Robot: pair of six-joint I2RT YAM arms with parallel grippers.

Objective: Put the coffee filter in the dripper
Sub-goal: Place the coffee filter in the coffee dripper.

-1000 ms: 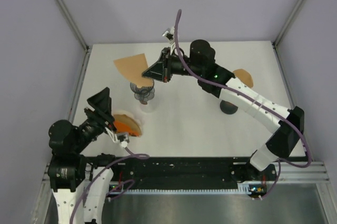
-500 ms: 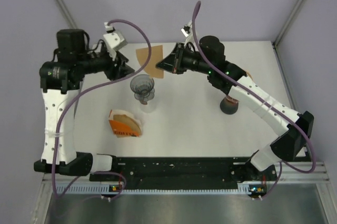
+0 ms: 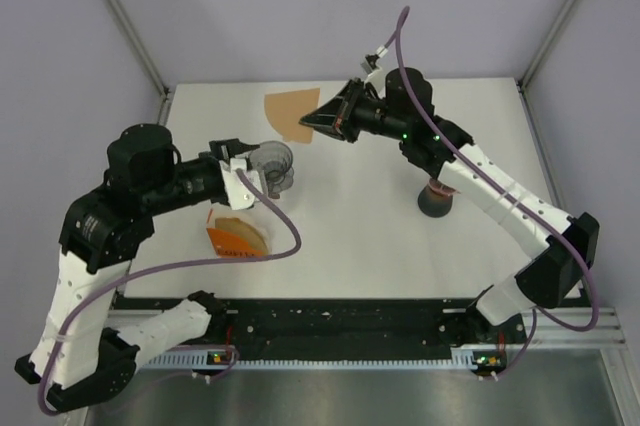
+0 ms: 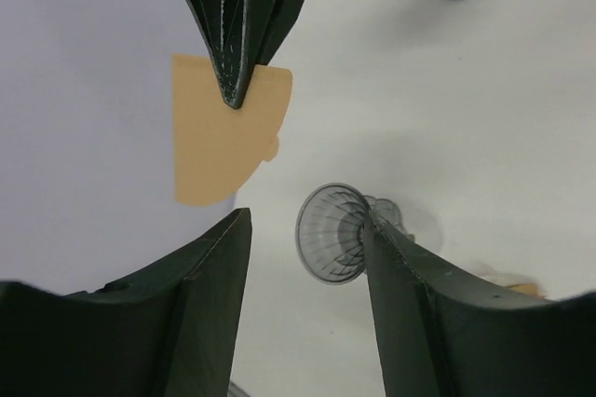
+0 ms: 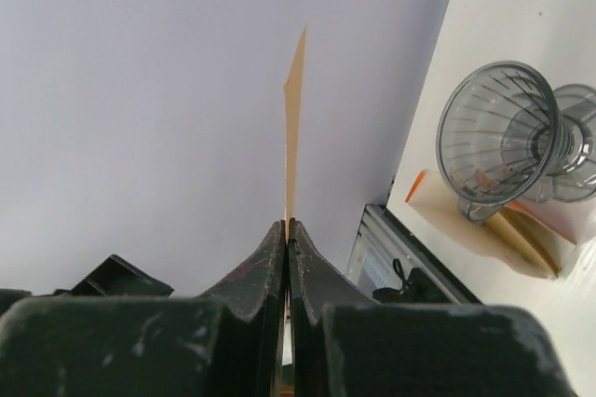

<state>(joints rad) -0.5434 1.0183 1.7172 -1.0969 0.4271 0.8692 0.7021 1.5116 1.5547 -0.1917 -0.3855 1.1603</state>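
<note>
The dripper (image 3: 271,160) sits on the white tabletop (image 3: 360,246), left of centre. Bare surface runs to its right as far as a small dark vessel (image 3: 437,203), which is well apart from it. An orange filter pack (image 3: 238,236) lies near the dripper on the side toward the arm bases. Beyond the dripper the tabletop ends at its far edge, where the grey back wall (image 3: 330,6) rises. Side walls close off the tabletop to the dripper's left and right.

The coffee filter (image 3: 290,114) is not in the dripper. It hangs in the air beyond the dripper, short of the far edge. The right pincer (image 3: 322,121) has its jaws pressed together on the filter's right-hand corner. In the right wrist view the filter appears edge-on as a thin upright sheet. The right arm stretches long from its base, diagonally over the dark vessel, with its wrist level and pointing left.

The left arm is folded, its elbow raised well to the left of the dripper and its forearm reaching right. The left pincer (image 4: 304,220) is just beside the dripper, its jaws apart and holding nothing. Its wrist camera looks between the fingers (image 4: 214,276) at the dripper and the filter.
</note>
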